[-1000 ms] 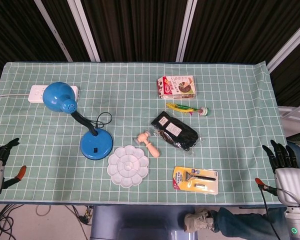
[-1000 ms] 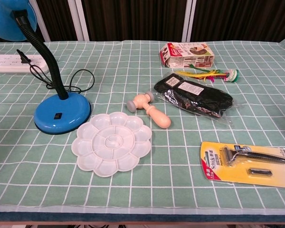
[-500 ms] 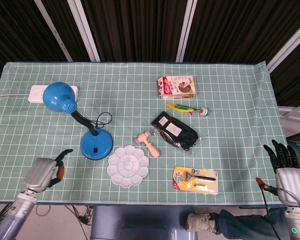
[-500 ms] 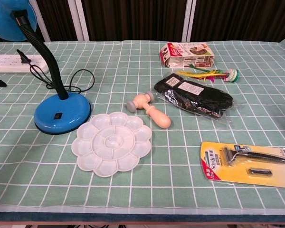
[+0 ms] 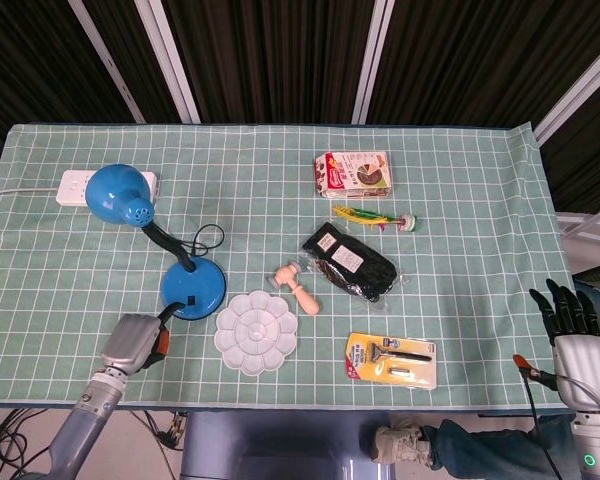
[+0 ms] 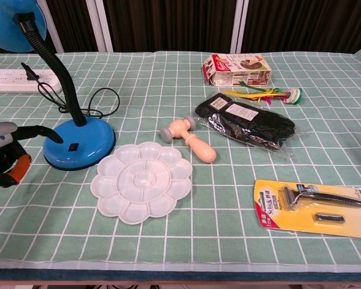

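- Your left hand has come in along the near edge of the worktop since a second ago, from the left edge to a spot just beside the blue desk lamp; your right hand has kept its place off the right edge.
- Taking the lamp's round base as the landmark: the left hand sits to the near-left of it, fingers pointing toward it, a fingertip close to the rim. In the chest view the left hand has one dark finger stretched toward the base, and I cannot tell whether it touches.
- That hand holds nothing; its fingers are apart, some loosely curled.
- The lamp's neck rises from the back of the base and leans away to the far left, ending in the shade near the white power strip.
- The left hand is far nearer the base than the right hand, which stands upright with fingers spread and empty, well apart from everything.
- The white paint palette lies just to the right of the base.
- Hard to make out: the chest view cuts the left hand off at the frame edge, and the head view hides its palm side.
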You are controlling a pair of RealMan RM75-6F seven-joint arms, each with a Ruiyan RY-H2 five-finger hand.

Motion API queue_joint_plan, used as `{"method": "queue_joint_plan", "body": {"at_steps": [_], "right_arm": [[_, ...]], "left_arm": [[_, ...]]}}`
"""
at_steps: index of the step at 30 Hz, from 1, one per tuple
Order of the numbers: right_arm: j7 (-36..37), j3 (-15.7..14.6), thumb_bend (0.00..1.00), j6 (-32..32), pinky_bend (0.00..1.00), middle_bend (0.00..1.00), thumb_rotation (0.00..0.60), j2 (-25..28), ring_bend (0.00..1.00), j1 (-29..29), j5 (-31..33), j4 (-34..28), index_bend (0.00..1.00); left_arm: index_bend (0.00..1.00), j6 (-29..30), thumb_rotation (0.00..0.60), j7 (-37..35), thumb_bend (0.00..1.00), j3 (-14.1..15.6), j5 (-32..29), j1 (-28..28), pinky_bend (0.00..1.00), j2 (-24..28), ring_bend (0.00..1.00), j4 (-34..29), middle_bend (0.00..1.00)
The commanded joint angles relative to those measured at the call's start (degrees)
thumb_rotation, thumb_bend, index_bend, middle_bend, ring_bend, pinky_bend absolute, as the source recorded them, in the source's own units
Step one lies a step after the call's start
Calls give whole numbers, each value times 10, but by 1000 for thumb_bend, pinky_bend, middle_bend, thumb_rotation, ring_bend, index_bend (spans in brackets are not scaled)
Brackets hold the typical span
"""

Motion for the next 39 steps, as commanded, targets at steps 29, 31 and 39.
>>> {"method": "queue_joint_plan", "body": {"at_steps": [29,31,39], "right_arm": [[-2,1,170,-3,0,27,600,0,19,0,6,-1,117],[-3,1,170,-3,0,27,600,0,19,0,5,-1,117],[-2,2,169,-3,0,27,600,0,19,-1,6,-1,117]], "left_arm": [[215,4,600,49,756,-2,-67,-35,775,-41,789,31,799],[217,3,600,49,756,-2,-70,-37,775,-41,788,31,799],[261,6,600,51,756,3,-71,-41,775,-40,788,28,799]]}}
